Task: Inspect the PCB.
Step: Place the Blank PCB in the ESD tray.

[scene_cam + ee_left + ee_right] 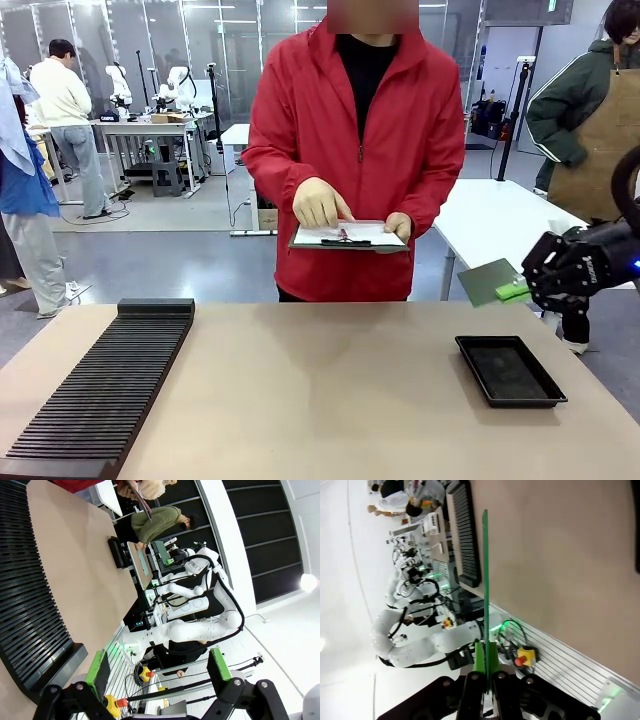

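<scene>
On the worktop [320, 390], a slotted rack [105, 385] lies at the left and a shallow tray [509, 370] at the right. Above and just behind the tray, the right gripper [518, 290] holds the PCB [488, 281] off the surface. Behind the far edge, a person holds a clipboard [350, 236].

You see the left gripper [157, 672] with jaws spread wide (nothing between them) above the desk [75, 560], the black slotted rack [25, 590] alongside.

White arm links, black cable along them; black right pincer [520, 290], green pads; person: red zip jacket, black shirt.
</scene>
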You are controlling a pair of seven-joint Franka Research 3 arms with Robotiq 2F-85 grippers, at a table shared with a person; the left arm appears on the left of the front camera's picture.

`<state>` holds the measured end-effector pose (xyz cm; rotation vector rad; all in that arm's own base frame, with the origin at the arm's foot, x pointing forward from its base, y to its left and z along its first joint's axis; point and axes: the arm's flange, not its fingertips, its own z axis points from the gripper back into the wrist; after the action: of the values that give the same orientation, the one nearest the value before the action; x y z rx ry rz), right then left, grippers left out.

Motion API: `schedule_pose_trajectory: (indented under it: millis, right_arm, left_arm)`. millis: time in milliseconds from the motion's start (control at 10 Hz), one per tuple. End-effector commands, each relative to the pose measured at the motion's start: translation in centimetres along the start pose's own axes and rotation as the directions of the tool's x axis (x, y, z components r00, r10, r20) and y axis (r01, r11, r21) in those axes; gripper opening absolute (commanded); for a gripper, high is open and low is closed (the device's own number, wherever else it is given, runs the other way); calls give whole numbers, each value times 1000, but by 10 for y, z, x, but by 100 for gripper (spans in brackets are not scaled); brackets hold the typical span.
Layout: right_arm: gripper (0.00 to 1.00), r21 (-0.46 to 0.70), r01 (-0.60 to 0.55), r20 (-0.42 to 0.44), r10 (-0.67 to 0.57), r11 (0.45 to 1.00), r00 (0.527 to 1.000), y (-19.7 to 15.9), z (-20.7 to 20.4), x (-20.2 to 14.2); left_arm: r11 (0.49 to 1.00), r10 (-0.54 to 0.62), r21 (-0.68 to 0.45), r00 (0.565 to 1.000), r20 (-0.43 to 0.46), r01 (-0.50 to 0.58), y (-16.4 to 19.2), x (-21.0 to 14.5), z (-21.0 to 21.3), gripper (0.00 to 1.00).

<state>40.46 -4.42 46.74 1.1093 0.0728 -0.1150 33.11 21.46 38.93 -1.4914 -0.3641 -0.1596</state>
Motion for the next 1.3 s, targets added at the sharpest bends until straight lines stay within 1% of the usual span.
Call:
schedule_pose_trajectory:
  millis: [0, 100, 200, 300, 500, 600, 700, 1000, 1100, 1200]
  right_arm:
    - [3, -119, -106, 15, 108, 987, 994, -8, 6, 10]
    - [3, -154, -100, 8, 102, 983, 995, -14, 10, 12]
    - [3, -213, -56, -27, 52, 975, 998, -25, 17, 12]
    - [3, -225, -56, -34, 50, 973, 998, -31, 22, 12]
    - [3, -209, -96, -10, 96, 973, 995, -36, 16, 8]
    - [3, -226, -97, 10, 102, 969, 995, -34, 11, 6]
    - [3, -216, -51, -24, 47, 975, 999, -37, 22, 8]
    - [3, -220, -58, -16, 56, 974, 998, -37, 22, 9]
    - [3, -283, -65, 7, 70, 957, 998, -47, 16, 28]
    - [3, -305, -86, -10, 88, 949, 996, -58, 12, 44]
  left_arm:
    - [1000, -1, 2, 1000, 0, 1, -3, 0, 0, 100]
    - [1000, -1, 2, 1000, 0, 1, -3, 0, 0, 100]
    - [1000, -1, 2, 1000, 0, 1, -3, 0, 0, 100]
    - [1000, -1, 2, 1000, 0, 1, -3, 0, 0, 100]
    - [1000, -1, 2, 1000, 0, 1, -3, 0, 0, 100]
    - [1000, -1, 2, 1000, 0, 1, -3, 0, 0, 100]
    - [1000, -1, 2, 1000, 0, 1, -3, 0, 0, 100]
    - [1000, -1, 2, 1000, 0, 1, -3, 0, 0, 100]
    - [1000, -1, 2, 1000, 0, 1, -3, 0, 0, 100]
    - [1000, -1, 2, 1000, 0, 1, -3, 0, 0, 100]
